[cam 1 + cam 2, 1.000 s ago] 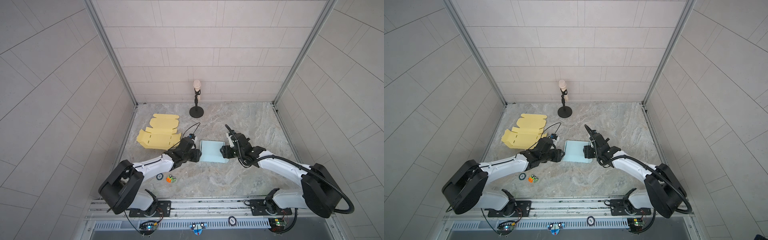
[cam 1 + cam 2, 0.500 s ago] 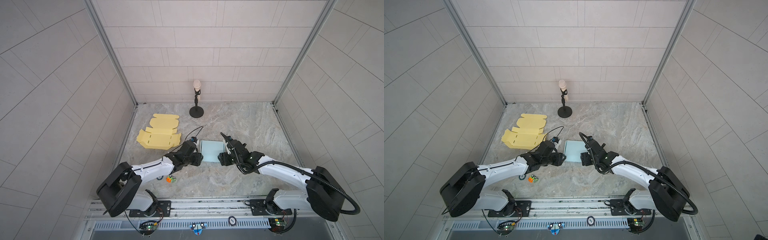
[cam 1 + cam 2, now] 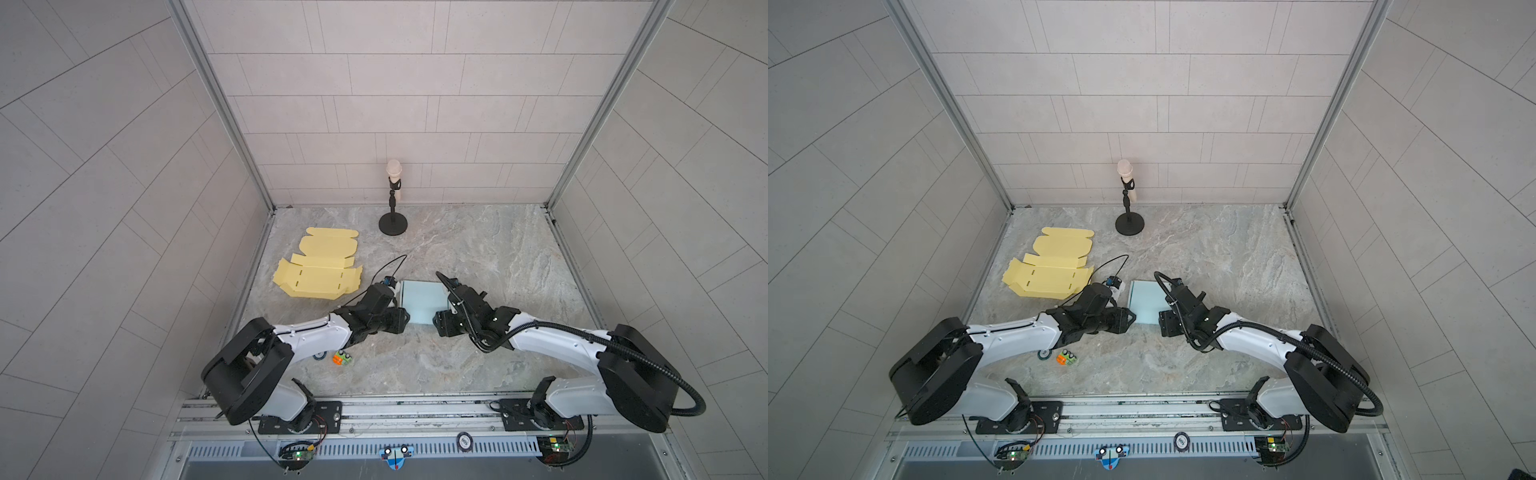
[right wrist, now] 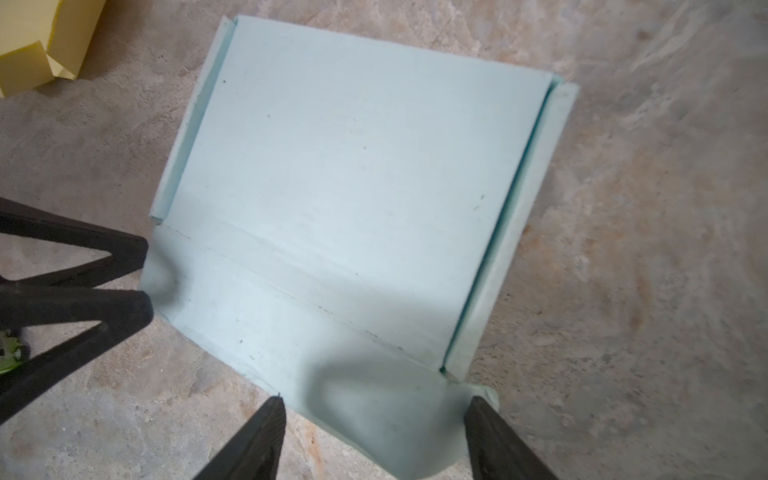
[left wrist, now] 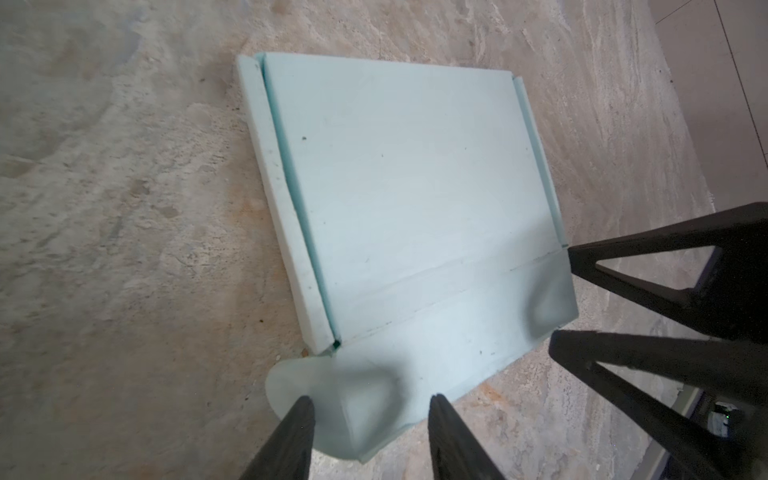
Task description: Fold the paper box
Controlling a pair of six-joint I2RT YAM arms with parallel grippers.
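Note:
The light blue paper box (image 3: 422, 301) (image 3: 1144, 301) lies on the marble table between both arms, its two side walls folded up. Its near flap, with rounded ears, is raised and blurred in the wrist views. In the left wrist view my left gripper (image 5: 372, 398) is open, and one ear of the box (image 5: 407, 174) sits between its fingers. In the right wrist view my right gripper (image 4: 377, 399) is open wider around the other corner of the box's (image 4: 353, 174) flap. In both top views the left gripper (image 3: 402, 321) and right gripper (image 3: 437, 326) face each other at the near edge.
A flat yellow box blank (image 3: 318, 270) lies at the back left. A microphone stand (image 3: 392, 224) rises at the back centre. A small orange and green object (image 3: 341, 357) and a tape roll (image 3: 319, 355) lie under the left arm. Walls close three sides.
Both grippers have pulled back from the box's sides to its near corners, towards the rail. The box has stayed in place.

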